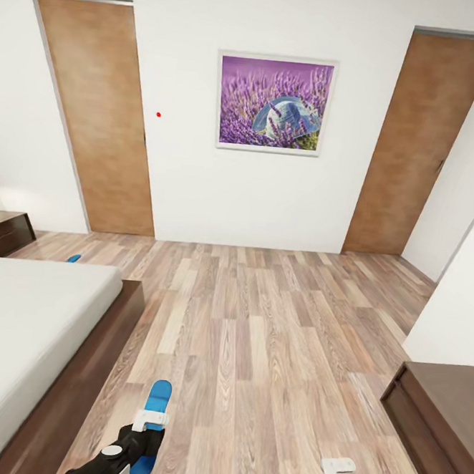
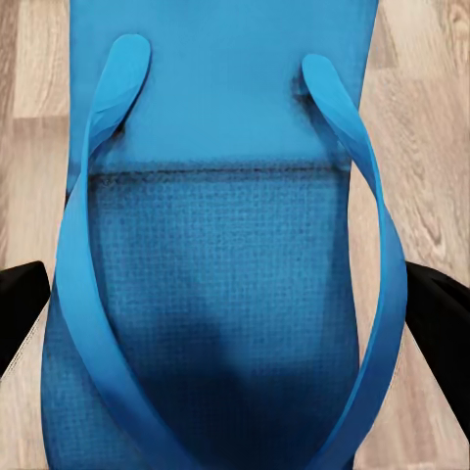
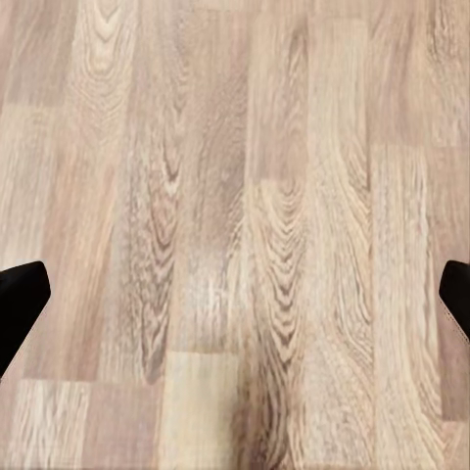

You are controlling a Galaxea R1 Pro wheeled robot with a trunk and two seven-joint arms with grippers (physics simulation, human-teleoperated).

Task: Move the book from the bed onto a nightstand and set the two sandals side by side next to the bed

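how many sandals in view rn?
2. One bright blue flip-flop sandal sits at the left gripper, beside the dark brown wooden bed frame. A second blue sandal peeks out beyond the bed's far end, mostly hidden.

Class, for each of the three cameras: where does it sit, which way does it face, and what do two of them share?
Head: high, facing forward and down over the floor, bed and both claws.
Left wrist: on the left arm, along the left claw onto the blue sandal.
Right wrist: along the right claw at bare planks.
Shared: the sandal, head and left wrist.
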